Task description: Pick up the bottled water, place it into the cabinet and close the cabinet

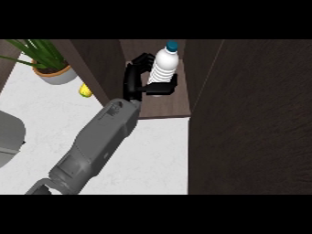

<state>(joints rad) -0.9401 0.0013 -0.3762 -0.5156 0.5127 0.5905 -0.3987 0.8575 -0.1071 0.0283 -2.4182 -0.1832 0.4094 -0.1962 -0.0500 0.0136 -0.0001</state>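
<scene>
Bottled water (165,66), white ribbed plastic with blue cap, stands in the dark cabinet (166,106), my black left hand (130,82) curled round it.

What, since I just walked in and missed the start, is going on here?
The left robot hand is curled round the bottle, holding it upright inside the open cabinet. It has not let go yet, and the door stands open. The right robot hand is out of view.

The hand (130,82) hides the bottled water (165,64)'s base.
</scene>
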